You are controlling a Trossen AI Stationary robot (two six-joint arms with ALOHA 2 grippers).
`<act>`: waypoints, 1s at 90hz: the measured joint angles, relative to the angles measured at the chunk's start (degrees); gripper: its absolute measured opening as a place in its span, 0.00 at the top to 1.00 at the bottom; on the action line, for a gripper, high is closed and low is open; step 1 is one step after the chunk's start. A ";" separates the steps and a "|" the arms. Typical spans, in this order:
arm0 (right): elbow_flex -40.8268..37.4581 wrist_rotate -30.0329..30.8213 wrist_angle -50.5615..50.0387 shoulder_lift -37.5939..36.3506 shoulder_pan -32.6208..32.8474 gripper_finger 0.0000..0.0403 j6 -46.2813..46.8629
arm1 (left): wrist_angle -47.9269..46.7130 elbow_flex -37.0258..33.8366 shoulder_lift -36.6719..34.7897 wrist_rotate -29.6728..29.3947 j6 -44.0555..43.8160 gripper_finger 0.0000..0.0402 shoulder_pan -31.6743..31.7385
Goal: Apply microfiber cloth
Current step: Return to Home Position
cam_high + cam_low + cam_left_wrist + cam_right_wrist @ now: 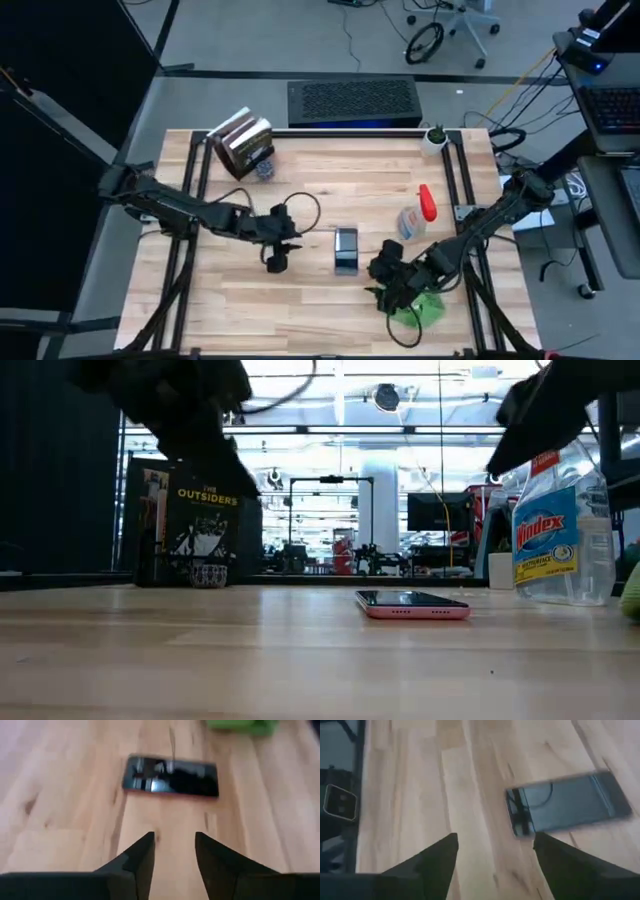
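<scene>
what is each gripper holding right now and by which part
Nothing. The left gripper and the right gripper are both open and empty; the green cloth lies on the table by the right one.

The book (205, 525) standing at the far left of the table has "THE OUTSIDERS" in pale capitals on its dark cover. On the right, the clear spray bottle (555, 530) wears a blue label with the brand "Windex" in slanted white letters; the smaller print beneath it is too small to read.
</scene>
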 joint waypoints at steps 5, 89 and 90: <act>-0.35 -1.84 2.02 -0.24 -1.36 0.46 -2.67 | -0.73 -1.17 -2.04 -1.91 0.03 0.79 -0.33; -3.82 -14.06 -5.32 -48.32 -9.23 0.98 -39.49 | 0.23 -8.38 -19.54 -1.50 12.84 0.99 3.43; -4.23 -14.81 -4.10 -48.77 -9.23 0.98 -40.23 | 0.26 -8.38 -19.54 -1.11 12.85 0.99 3.43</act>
